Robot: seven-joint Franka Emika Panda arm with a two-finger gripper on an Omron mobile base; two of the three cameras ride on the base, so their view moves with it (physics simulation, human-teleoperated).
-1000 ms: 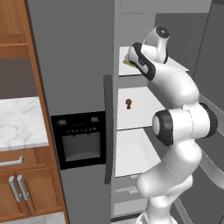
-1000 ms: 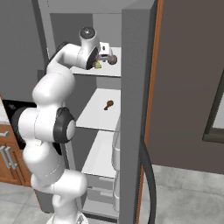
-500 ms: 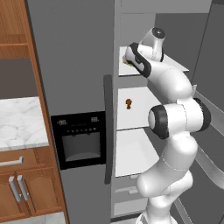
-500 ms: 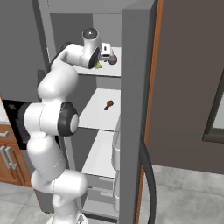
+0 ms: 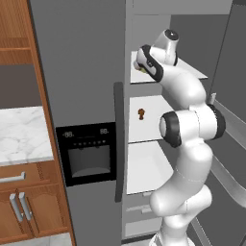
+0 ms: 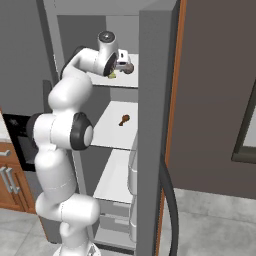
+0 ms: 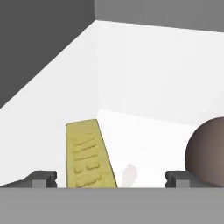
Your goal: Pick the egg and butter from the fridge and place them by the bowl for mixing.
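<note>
In the hand view the gripper (image 7: 111, 177) is seen low over the white top shelf (image 7: 144, 131), its two dark fingertips (image 7: 41, 177) spread wide with nothing held between them. Between those tips, toward the left one, the butter (image 7: 87, 155) is laid flat and lengthwise, pointing away into the fridge. The egg (image 7: 206, 151) is found just beyond the right fingertip, partly cut off by the picture's edge and well to the side of the jaws' centre line.

The step in hand is judged to be the first pick, and the butter appears to be the thing lined up. For a clean grasp, the hand would best be shifted a little toward the butter so that the stick is centred. The fingers should be lowered until the pads flank its long sides, and only then closed. The stick is thin and flat, so a closure started too high is likely to slide over it. Care is also called for on the right: if the hand drifts that way, the egg could be nudged and set rolling along the shelf.

From the right base view the gripper (image 6: 121, 62) is seen reaching into the open fridge (image 6: 155, 60) at the top shelf, with the egg (image 6: 128, 68) beside it. On the shelf below, a small brown stalked item (image 6: 123, 119) is left lying and is not wanted. The bowl cannot be placed from here.
</note>
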